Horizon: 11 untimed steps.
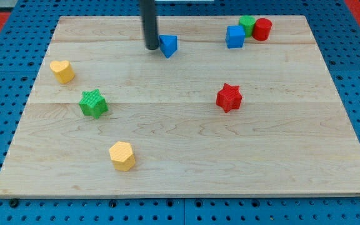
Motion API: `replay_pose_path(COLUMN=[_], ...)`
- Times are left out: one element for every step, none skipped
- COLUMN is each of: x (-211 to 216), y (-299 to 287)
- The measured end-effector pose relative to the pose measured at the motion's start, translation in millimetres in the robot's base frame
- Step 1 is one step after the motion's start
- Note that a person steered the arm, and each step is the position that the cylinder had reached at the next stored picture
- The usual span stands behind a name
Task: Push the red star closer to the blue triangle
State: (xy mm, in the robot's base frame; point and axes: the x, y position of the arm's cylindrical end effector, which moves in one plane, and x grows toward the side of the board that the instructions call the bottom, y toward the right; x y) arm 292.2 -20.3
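Observation:
The red star [229, 97] lies on the wooden board at the view's right of centre. The blue triangle [168, 45] lies near the view's top, left of centre line. My tip [151, 47] rests on the board just to the left of the blue triangle, touching or almost touching it. The red star is well below and to the right of both.
A blue cube [235, 37], a green block [247, 25] and a red cylinder [262, 29] cluster at the top right. A yellow heart [62, 71] and a green star [93, 103] lie at the left. A yellow hexagon [122, 155] lies at the lower left.

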Motion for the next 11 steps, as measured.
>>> replay_pose_path(x=[12.0,13.8,81.0,164.1,180.1,136.9,106.4,103.4,65.4,28.9,57.8], y=[84.2,129.3,155.3,169.2,135.9,89.0,63.6,41.2,54.0,103.9,112.1])
